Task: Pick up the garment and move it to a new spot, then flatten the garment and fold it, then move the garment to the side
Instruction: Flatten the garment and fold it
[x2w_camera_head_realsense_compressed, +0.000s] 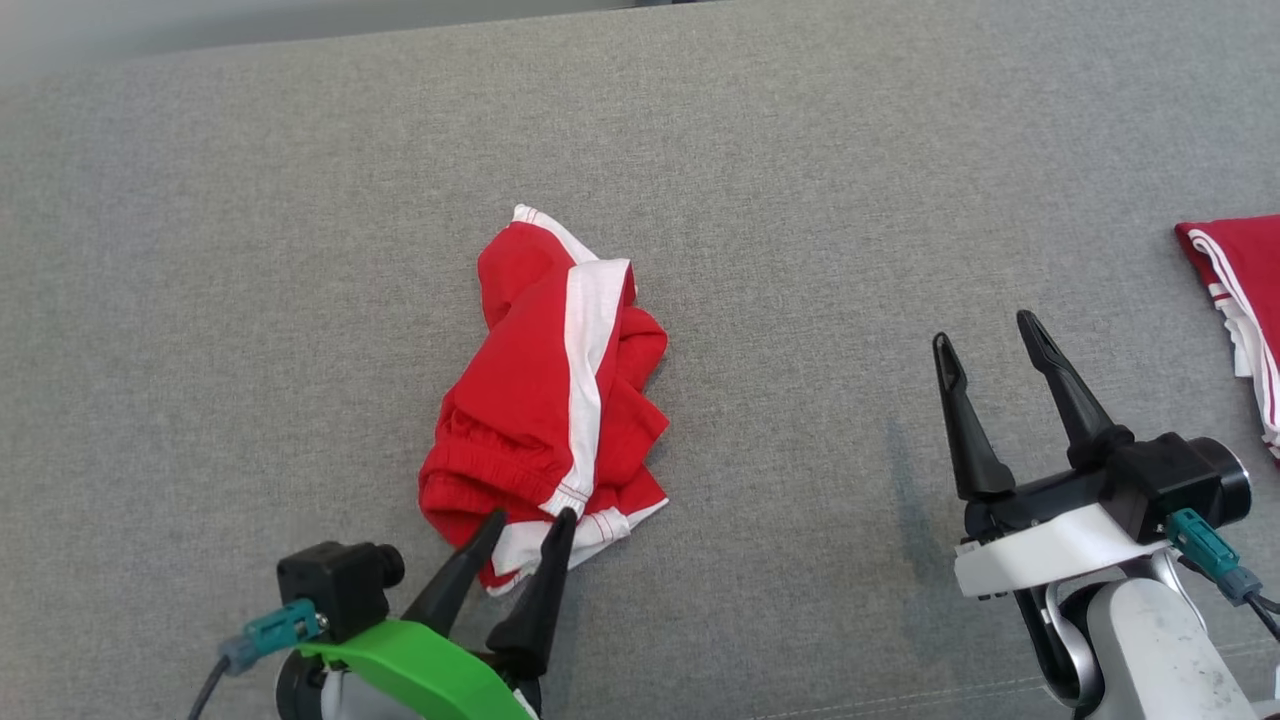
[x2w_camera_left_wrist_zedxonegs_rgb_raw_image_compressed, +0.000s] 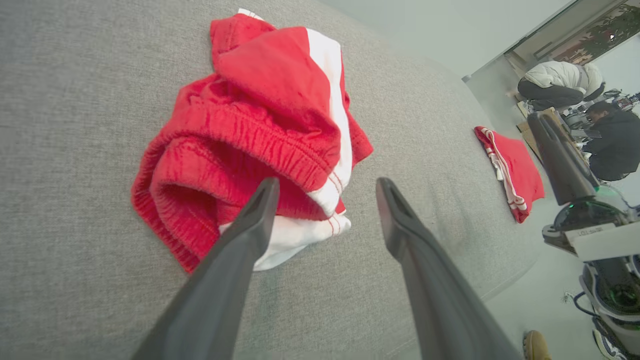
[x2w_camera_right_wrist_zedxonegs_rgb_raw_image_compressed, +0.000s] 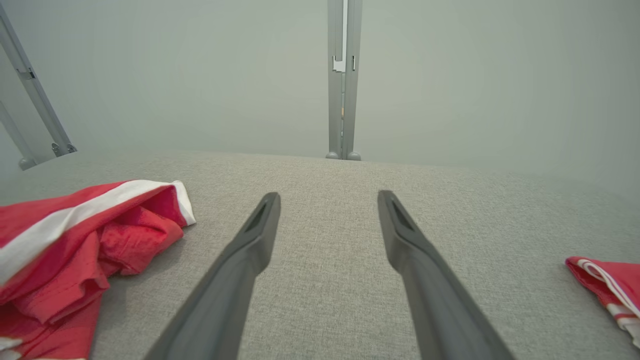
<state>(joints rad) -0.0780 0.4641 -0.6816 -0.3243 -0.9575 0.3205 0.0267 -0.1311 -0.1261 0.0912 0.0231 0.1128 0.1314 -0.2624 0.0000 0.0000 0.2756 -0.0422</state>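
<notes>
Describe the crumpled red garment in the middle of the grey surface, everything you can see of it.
The garment is soft red cloth with a broad white stripe and white hems. It is probably a pair of shorts, since a gathered elastic waistband shows at its near left. It lies crumpled in a heap, not yet flattened, on the grey fabric surface. The open left pincer stands over its near white hem; whether it touches the cloth, I cannot tell.

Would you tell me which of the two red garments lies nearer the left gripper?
The crumpled red shorts, right at the left gripper; the folded red garment lies at the far right.
</notes>
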